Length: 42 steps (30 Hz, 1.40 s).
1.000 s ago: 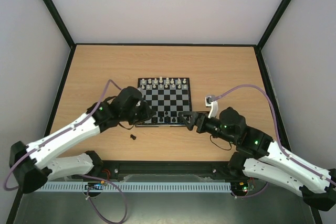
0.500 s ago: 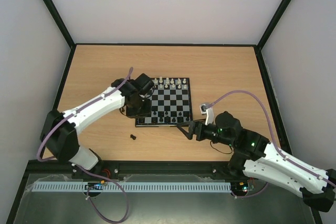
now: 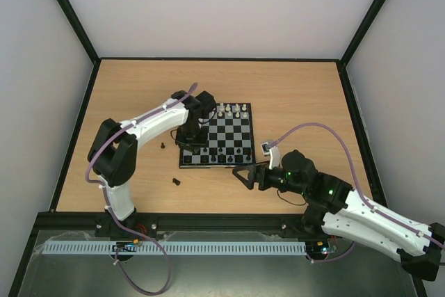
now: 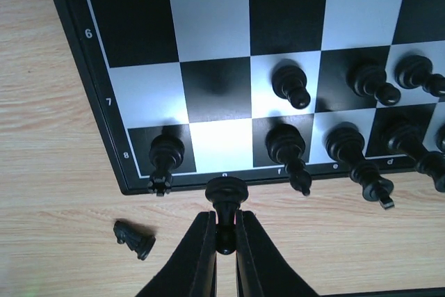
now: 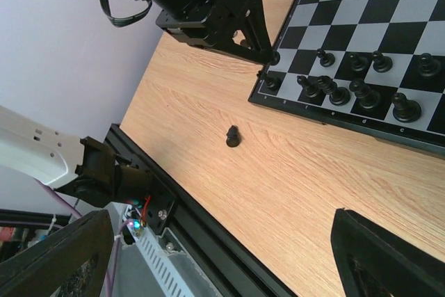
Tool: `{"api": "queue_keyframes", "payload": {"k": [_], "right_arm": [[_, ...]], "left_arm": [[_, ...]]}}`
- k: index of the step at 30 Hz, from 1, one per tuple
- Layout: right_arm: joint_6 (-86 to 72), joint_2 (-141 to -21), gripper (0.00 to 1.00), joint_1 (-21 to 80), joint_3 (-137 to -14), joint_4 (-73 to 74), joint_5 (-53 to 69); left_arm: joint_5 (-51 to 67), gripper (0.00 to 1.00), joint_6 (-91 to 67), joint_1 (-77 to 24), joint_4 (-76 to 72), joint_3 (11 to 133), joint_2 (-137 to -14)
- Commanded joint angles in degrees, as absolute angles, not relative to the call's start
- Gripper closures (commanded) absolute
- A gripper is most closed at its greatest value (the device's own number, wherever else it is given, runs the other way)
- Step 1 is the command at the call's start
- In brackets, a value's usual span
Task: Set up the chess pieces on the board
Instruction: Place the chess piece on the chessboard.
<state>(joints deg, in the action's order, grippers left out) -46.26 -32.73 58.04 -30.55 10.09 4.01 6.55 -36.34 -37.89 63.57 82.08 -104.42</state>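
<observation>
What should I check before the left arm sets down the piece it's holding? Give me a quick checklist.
1. Grip: left jaws shut on the black piece: ok.
2. Likely target: the dark pawn-row square diagonal to the corner piece is free: ok.
3. Alignment: it hangs about over that square: ok.
4. Height above the board: cannot tell.
5. Right jaws open, off the board: ok.
6. Fallen piece lies on the table, outside the drop path: ok.
</observation>
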Motion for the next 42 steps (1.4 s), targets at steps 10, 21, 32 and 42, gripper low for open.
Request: {"api": "queue_keyframes", "payload": {"k": [10,21,32,42], "right_arm": [[-44.54,-31.91,0.13,57.88,-28.41,8.18,5.46],[-44.47,-31.11,0.14,57.84,-27.77,8.19,5.24],[-44.13,-30.7,0.14,57.78,-27.27,8.04,5.35],[-43.95,-30.67,0.14,57.75,-26.82,7.83,5.37]], "left_arm": [[6.3,0.97,-31.72,-36.39,67.16,85.51,-110.57],[6.76,0.96,-30.84,-36.46,65.01,86.36,-113.77],[6.16,0.93,-30.86,-36.39,64.38,87.62,-115.6],[5.74,0.89,-30.72,-36.22,64.43,88.24,-116.87]]}}
